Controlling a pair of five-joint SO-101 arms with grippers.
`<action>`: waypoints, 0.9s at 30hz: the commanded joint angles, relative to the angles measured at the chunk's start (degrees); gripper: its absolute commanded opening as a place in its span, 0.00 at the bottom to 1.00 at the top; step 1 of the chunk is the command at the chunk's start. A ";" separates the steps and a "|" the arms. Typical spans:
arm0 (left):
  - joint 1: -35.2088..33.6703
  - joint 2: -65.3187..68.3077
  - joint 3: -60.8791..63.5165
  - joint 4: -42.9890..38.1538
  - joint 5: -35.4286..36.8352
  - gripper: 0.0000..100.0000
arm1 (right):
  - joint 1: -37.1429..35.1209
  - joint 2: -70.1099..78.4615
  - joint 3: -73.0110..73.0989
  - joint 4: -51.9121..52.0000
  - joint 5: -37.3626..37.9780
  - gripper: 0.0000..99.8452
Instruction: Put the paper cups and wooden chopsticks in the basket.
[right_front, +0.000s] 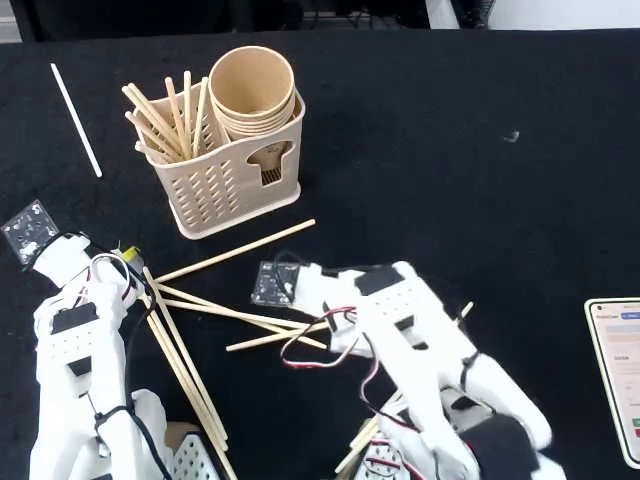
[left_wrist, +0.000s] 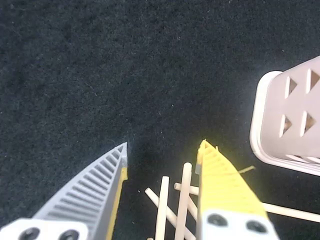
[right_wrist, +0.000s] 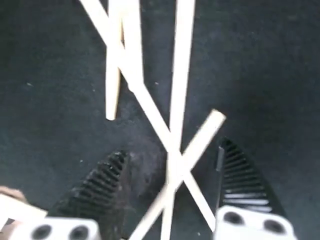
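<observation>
The basket (right_front: 235, 185) stands on the black tabletop (right_front: 450, 150) in the upper left of the high view, with a nested stack of paper cups (right_front: 252, 88) upright in its right side and a bundle of wooden chopsticks (right_front: 165, 120) leaning in its left side. A single chopstick (right_front: 76, 120) lies apart at the far upper left. More loose chopsticks (right_front: 235, 250) lie scattered in front of the basket across the lower middle of the frame, several crossing one another and some running down toward the bottom edge beside the left arm. The left end effector (left_wrist: 163, 149) sits at the lower left of the high view, its jaws spread wide and gripping nothing; its wrist view shows a grey finger (left_wrist: 95, 185) and a yellow finger (left_wrist: 220, 175) with the ends of a few sticks lying on the cloth between them, and a corner of the basket near. The right end effector (right_wrist: 171, 149) is low over the pile at lower centre, its jaws likewise parted and gripping nothing, straddling crossed sticks that lie between its black fingers (right_wrist: 100, 185). A phone (right_front: 618, 370) lies at the right edge
</observation>
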 joint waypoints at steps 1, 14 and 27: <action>-0.66 -1.05 -0.84 -0.88 0.09 0.23 | -1.23 4.79 -3.03 -4.92 -1.05 0.25; -0.66 -1.05 -0.92 -0.88 0.09 0.23 | -0.88 5.41 -12.35 5.80 -3.43 0.02; -0.66 -1.05 -0.84 -0.88 0.09 0.23 | -0.88 -7.43 -11.12 10.02 -6.33 0.01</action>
